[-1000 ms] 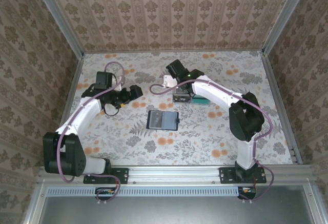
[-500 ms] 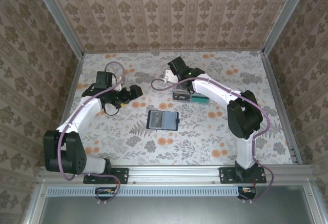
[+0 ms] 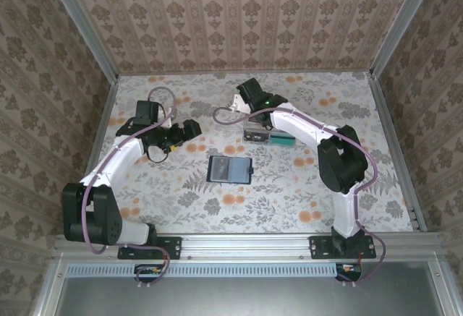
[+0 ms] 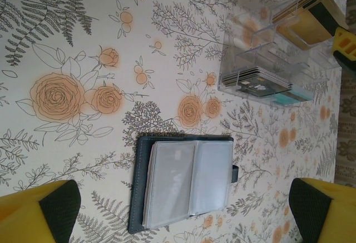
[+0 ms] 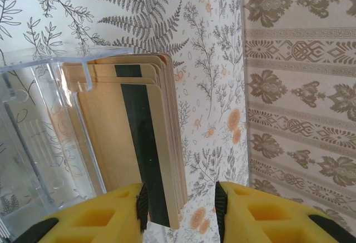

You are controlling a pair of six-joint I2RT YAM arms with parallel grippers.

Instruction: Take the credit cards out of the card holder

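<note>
The card holder point(image 3: 230, 169) lies open and flat mid-table, dark navy with clear sleeves point(image 4: 186, 182) facing up. No card shows in those sleeves. My left gripper point(image 3: 189, 129) hovers open to the upper left of it, and the holder lies between and beyond its yellow fingertips point(image 4: 53, 207). My right gripper point(image 3: 253, 122) is over a clear plastic box point(image 3: 262, 134). It stands open around the top edge of a stack of cream credit cards with a dark stripe point(image 5: 133, 143) standing in the box. A gap shows between the stack and the right pad point(image 5: 221, 207).
The clear box point(image 4: 272, 59) has several compartments. One holds gold cards point(image 4: 308, 18), another dark and teal cards point(image 4: 261, 82). Patterned walls close in the table; the back wall point(image 5: 300, 87) is close behind the box.
The right gripper's jaws have parted at the clear box and its wrist has shifted slightly toward the back. The left arm and the card holder have not moved.
</note>
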